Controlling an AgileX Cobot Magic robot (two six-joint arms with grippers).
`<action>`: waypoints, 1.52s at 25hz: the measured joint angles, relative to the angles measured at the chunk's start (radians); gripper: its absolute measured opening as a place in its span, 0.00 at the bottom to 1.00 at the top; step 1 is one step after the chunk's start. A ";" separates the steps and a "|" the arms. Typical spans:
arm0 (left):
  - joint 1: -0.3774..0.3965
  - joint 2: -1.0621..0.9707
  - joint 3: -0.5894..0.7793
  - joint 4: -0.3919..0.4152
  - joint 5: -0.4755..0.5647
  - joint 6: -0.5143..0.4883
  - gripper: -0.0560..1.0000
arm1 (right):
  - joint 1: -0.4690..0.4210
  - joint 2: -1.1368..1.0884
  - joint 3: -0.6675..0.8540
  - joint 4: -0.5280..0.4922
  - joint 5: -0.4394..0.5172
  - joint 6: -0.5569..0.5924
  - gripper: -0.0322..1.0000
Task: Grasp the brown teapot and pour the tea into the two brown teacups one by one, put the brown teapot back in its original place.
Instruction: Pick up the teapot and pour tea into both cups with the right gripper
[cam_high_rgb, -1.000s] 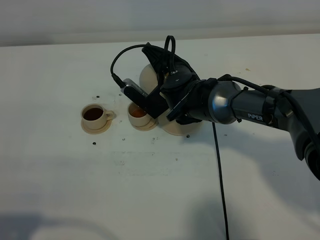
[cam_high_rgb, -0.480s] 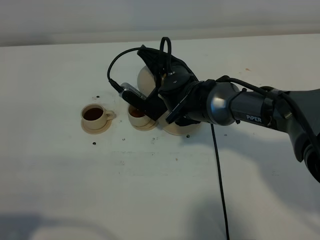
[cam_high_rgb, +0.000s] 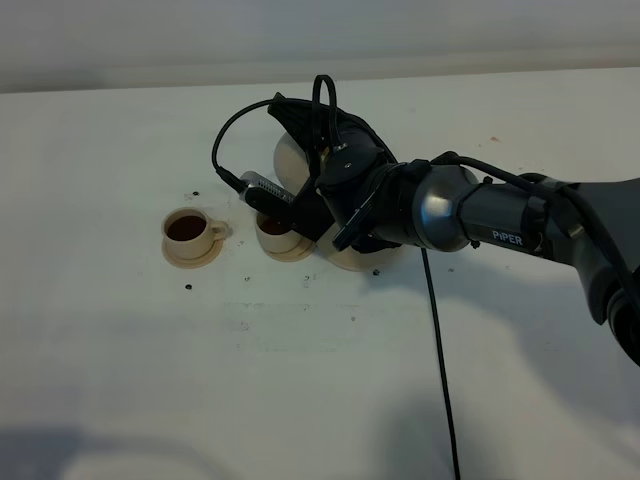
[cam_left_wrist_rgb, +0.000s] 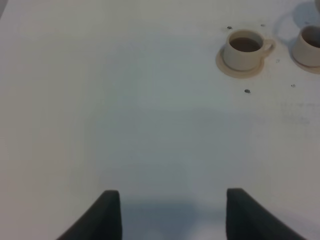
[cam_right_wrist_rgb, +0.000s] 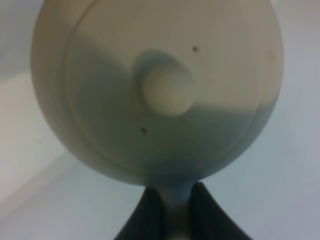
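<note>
White table (cam_high_rgb: 120, 380) all around, with a few dark specks on it, and I am working the arms from far away. My right gripper (cam_right_wrist_rgb: 172, 212) is clenched tight on the loop handle of the brown teapot (cam_right_wrist_rgb: 155, 90), and the two dark fingers (cam_right_wrist_rgb: 145, 215) pinch it from both sides. The pot hangs up in the air, tipped over, above the near teacup (cam_high_rgb: 275, 230), which sits on its little saucer just beside the big saucer (cam_high_rgb: 350, 258) where the pot belongs. The far teacup (cam_high_rgb: 190, 230) on the left already looks full of dark tea. The near one has some brown tea in it too, so I think I am on the second pour. To do it well I should tip slowly, keep the spout right over the middle of the cup, and stop before it spills over the rim. I cannot see the spout itself, as the arm hides it. The pot's line from handle to spout seems to run from my gripper toward the cup, and the lid knob (cam_right_wrist_rgb: 167, 90) points at my wrist camera. My left gripper (cam_left_wrist_rgb: 170, 210) has its fingers spread apart, holds nothing, and hovers over bare table well away from the cups.
</note>
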 joint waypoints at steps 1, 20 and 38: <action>0.000 0.000 0.000 0.000 0.000 0.000 0.50 | 0.000 0.000 0.000 -0.010 0.000 -0.001 0.15; 0.000 0.000 0.000 0.000 0.000 0.000 0.50 | 0.000 0.000 0.000 -0.094 -0.034 -0.004 0.15; 0.000 0.000 0.000 0.000 0.000 -0.001 0.50 | 0.004 0.000 0.000 -0.120 -0.034 -0.004 0.15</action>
